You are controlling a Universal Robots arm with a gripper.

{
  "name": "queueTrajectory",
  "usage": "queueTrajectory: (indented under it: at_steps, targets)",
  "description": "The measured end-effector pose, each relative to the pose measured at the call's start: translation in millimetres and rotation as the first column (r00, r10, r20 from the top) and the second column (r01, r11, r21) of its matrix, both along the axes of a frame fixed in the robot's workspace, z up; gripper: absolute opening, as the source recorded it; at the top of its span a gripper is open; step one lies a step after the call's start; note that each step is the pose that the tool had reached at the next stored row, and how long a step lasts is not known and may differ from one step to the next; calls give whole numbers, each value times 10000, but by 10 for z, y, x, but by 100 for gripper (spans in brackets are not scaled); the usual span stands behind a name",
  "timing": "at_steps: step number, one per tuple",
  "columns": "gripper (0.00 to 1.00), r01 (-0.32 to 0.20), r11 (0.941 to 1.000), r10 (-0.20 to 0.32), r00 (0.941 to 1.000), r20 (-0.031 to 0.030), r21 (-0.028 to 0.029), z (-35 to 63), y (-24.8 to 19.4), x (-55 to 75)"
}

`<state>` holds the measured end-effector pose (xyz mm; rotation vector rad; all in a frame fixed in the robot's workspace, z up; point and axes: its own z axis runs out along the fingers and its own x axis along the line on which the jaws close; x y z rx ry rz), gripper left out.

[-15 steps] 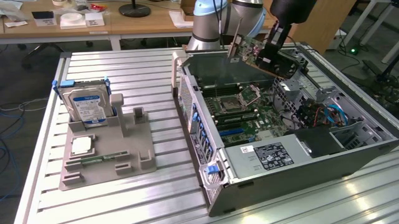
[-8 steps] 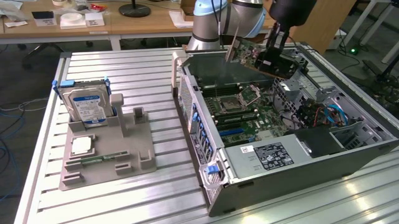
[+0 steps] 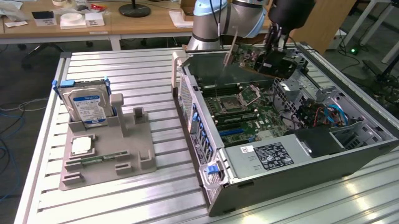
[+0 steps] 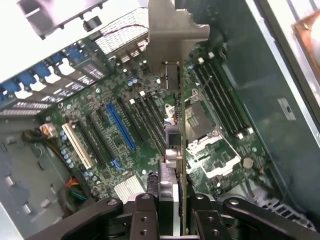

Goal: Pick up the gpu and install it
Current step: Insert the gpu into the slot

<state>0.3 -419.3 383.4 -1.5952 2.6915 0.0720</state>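
Above the far end of the open computer case (image 3: 287, 172), the end effector (image 3: 273, 58) is clenched on the gpu (image 3: 249, 57) and holds it in the air, clear of the parts inside. The card is tilted, and its silver bracket (image 3: 229, 52) points toward the exterior view's left. The case lies on its side with the open face up, toward the bench's (image 3: 143, 79) edge at the exterior view's right. Its motherboard (image 3: 243, 116) lies flat inside.

From the wrist view the card is seen edge-on, pinched between the two fingers (image 4: 145, 210), with the bracket at the end away from the camera. The motherboard spreads out beneath it. A long blue slot (image 4: 120, 127) lies to one side of the card's edge, and the processor socket (image 4: 200, 122) and a row of dark memory slots (image 4: 220, 100) lie to the other. The card touches none of them.

Toward the bench's edge at the exterior view's left, well apart from the case, sits a grey holder (image 3: 134, 144). A hard drive (image 3: 87, 106) with a blue-and-white label stands upright in its far corner. A small square silver chip (image 3: 82, 145) lies flat in a recess nearer the front.
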Motion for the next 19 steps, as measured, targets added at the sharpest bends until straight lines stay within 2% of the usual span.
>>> queueTrajectory:
  at_steps: [5, 10, 14, 19]
  targets:
    - [28, -845, 9964, 845, 9964, 0, -1, -30, 1, 0]
    - [28, -1573, 9876, 1573, 9876, 4, -1, -59, 1, 0]
    - [28, -1972, 9804, 1972, 9804, 2, 0, -108, -6, 0]
    - [28, -2197, 9756, 2197, 9756, -18, 4, -196, -13, 0]
